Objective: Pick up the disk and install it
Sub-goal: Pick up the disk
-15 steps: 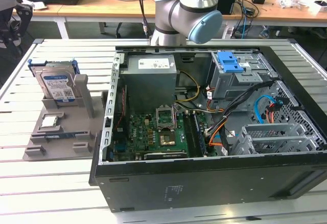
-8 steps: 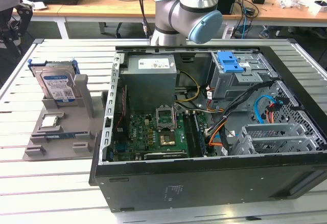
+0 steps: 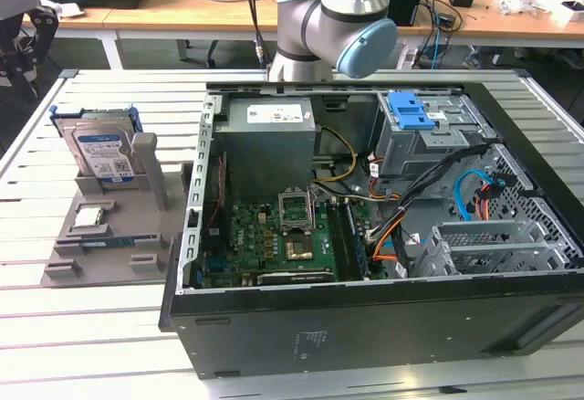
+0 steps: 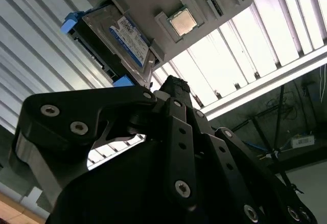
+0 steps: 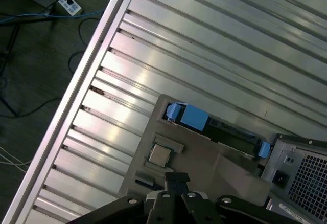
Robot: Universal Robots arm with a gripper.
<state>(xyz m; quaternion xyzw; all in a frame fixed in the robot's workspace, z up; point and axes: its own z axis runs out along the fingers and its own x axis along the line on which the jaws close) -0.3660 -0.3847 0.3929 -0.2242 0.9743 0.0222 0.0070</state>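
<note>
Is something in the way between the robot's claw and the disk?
Nothing I can see. In the second wrist view the gripper points toward the disk with only air between them. The disk stands on edge in its grey holder.

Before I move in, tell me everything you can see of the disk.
The disk is a flat silver hard drive with a white-and-blue label on its face, framed by a blue plastic carrier. It stands on edge in a grey stand on the slatted table, at the exterior view's left of the open computer case. Only the stand touches it.
</note>
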